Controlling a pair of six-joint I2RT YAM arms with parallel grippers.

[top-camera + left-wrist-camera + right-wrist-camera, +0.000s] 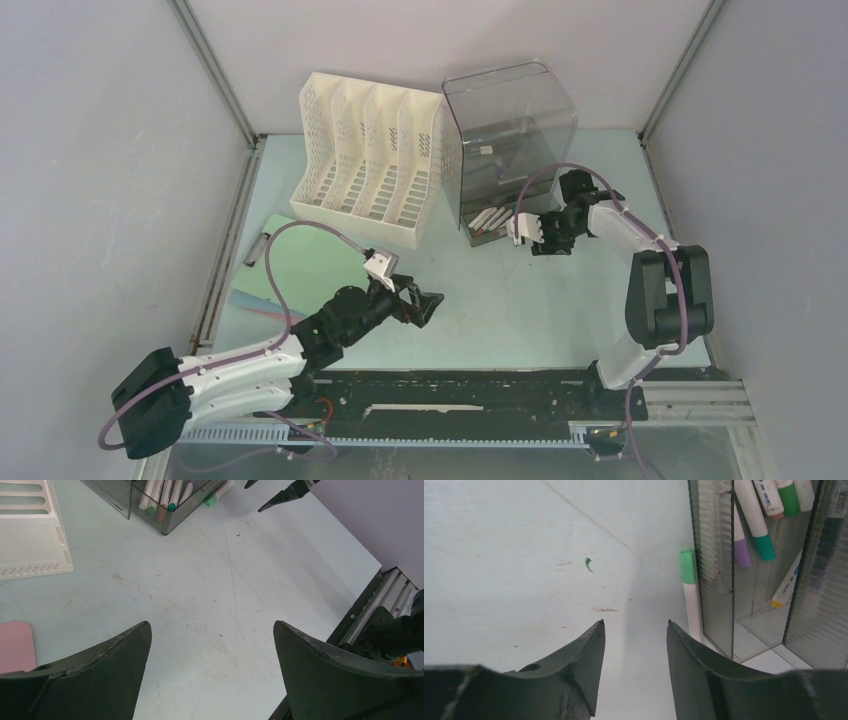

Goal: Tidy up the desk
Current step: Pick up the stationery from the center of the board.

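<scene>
The desk (520,310) is a pale mint-green top. On it a smoky clear bin (505,140) lies on its side with several markers (764,545) inside. One green-capped marker (689,587) lies on the desk just outside the bin's wall (716,580). My right gripper (635,623) hovers just right of that marker, jaws partly apart with nothing between them. The same gripper (515,235) sits at the bin's mouth in the top view. My left gripper (212,625) hangs wide open over bare desk near the middle (425,305), holding nothing.
A white slotted file organizer (365,170) stands at the back, left of the bin. A green clipboard (300,262) with a metal clip (258,250) lies at the left, and a pink sheet (15,645) lies beside it. Grey walls and aluminium rails edge the desk.
</scene>
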